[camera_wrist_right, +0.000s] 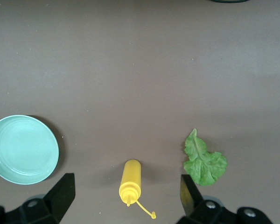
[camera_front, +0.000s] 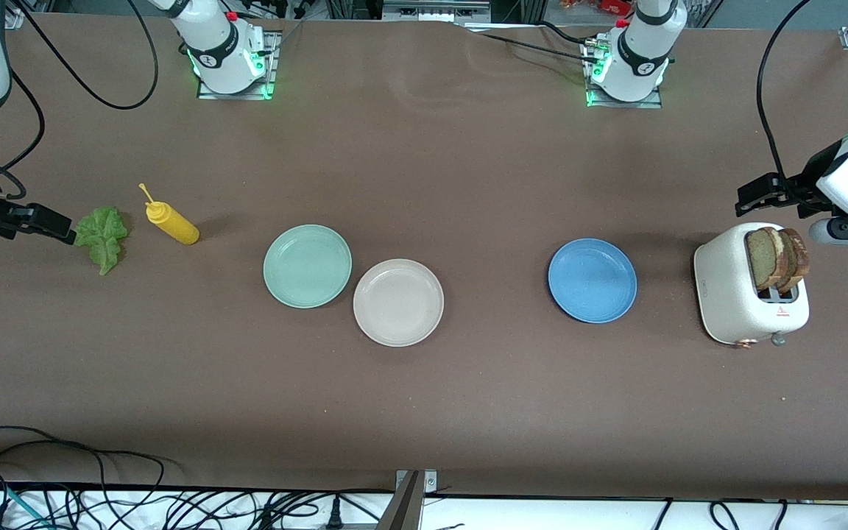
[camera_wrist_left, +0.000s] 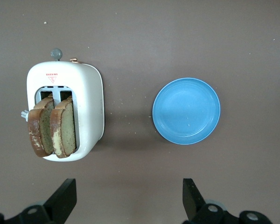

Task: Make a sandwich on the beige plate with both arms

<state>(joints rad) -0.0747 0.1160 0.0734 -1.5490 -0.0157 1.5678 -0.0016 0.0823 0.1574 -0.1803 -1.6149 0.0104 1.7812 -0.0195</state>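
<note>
Beige plate point(camera_front: 398, 302) bare, close to mint plate point(camera_front: 307, 266), two bread slices point(camera_front: 777, 258) upright in toaster point(camera_front: 750, 294), left gripper point(camera_wrist_left: 128, 200) released above toaster, right gripper point(camera_wrist_right: 123, 200) released beside lettuce point(camera_front: 103, 237)

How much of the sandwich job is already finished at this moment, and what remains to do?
Nothing is assembled: the beige plate is bare. Both bread slices stand in the toaster, and the lettuce leaf lies on the table. The left pincer, open, hovers by the toaster; the right pincer, open, is beside the lettuce. All picking and stacking remains.
</note>
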